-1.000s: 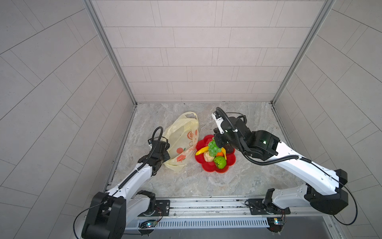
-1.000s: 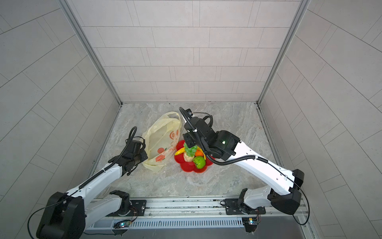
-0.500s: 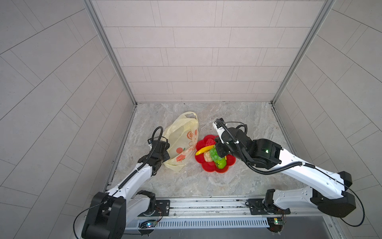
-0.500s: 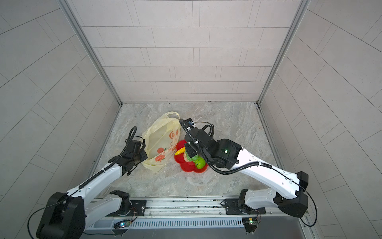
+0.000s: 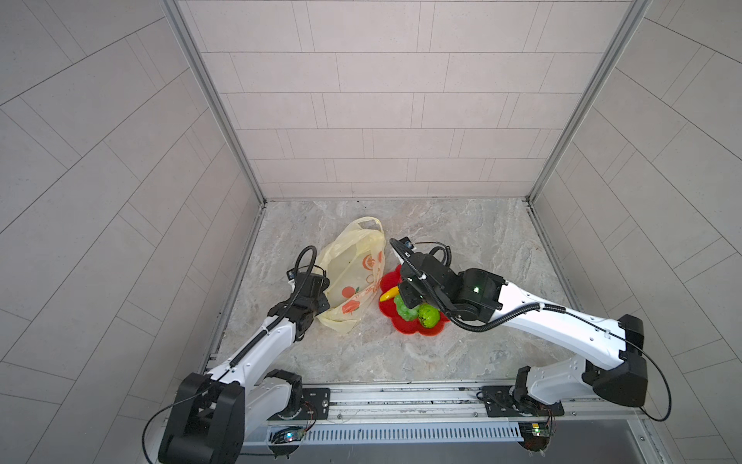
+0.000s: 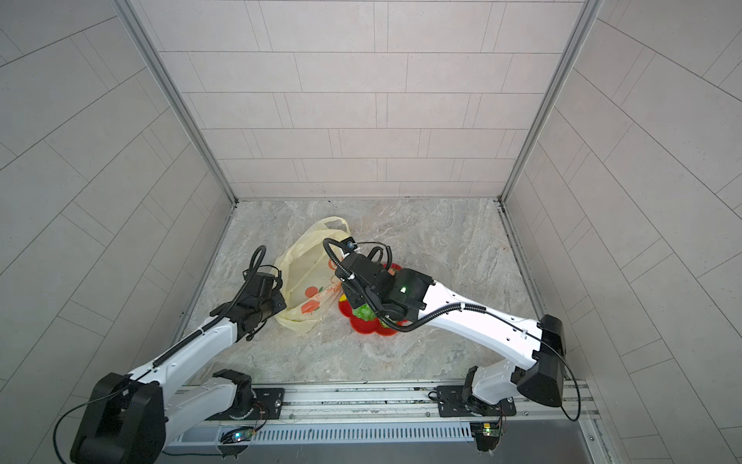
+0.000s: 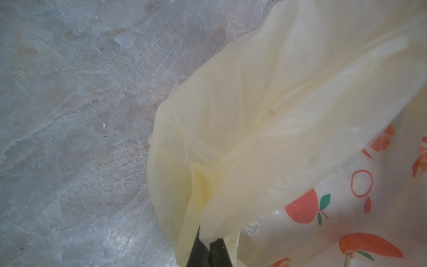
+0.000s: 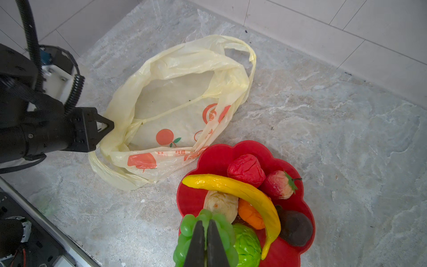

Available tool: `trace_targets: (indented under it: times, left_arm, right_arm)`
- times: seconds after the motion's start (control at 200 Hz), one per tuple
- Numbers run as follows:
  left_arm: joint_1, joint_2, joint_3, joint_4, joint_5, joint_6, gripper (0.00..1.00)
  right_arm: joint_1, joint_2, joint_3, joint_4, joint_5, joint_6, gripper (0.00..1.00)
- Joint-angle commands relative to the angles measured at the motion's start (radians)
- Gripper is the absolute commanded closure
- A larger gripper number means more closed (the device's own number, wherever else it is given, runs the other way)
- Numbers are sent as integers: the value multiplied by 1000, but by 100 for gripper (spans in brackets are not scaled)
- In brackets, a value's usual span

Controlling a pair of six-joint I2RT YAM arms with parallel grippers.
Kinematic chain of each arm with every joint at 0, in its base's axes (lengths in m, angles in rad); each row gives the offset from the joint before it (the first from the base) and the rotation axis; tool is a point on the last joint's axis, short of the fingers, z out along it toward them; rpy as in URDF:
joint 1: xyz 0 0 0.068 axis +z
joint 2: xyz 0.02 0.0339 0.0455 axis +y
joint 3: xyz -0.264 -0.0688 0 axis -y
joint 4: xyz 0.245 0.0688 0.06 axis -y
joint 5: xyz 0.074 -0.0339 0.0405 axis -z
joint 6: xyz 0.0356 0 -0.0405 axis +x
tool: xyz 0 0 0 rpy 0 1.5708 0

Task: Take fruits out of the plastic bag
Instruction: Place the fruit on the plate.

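Yellow, thin and crinkly, the plastic bag point(image 8: 175, 104) lies flat on the table point(image 5: 461, 241). Its mouth is wide open and it has two loop handles. Orange fruit pictures are printed on it, and I can see the grey top through the thin plastic. The bag sits just beside a red dish point(image 8: 217, 159) shaped like a flower, and one corner of the bag touches the dish's rim.

The left gripper point(image 7: 209, 245) has its two black fingers squeezed tight on the edge of the bag, on the side away from the dish.

All the fruits I can see but the grapes sit piled in the red dish. A long yellow banana point(image 8: 238, 191) lies across the top. Around it are a red piece point(image 8: 246, 170), a strawberry point(image 8: 278, 185), a beige piece point(image 8: 221, 203), an orange point(image 8: 250, 213) and a dark piece point(image 8: 297, 227). A green cabbage point(image 8: 247, 245) sits next to the grape bunch point(image 8: 187, 227).

The right gripper point(image 8: 206, 233) holds the grape bunch with its fingers pressed together.

The table top looks like grey stone with pale streaks. Pale tiled walls point(image 5: 361, 100) stand on three sides, with metal posts point(image 5: 217, 104) in the back corners. Both arms are fixed to a metal rail point(image 5: 401, 397) at the front.
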Motion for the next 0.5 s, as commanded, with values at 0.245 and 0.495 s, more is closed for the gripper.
trace_targets:
  times: [0.245, 0.495]
  left_arm:
    - [0, -12, 25, -29, -17, 9, 99]
    - [0, -7, 25, -26, -14, 10, 99]
  right_arm:
    - [4, 93, 116, 13, 22, -8, 100]
    - [4, 117, 112, 26, 30, -7, 100]
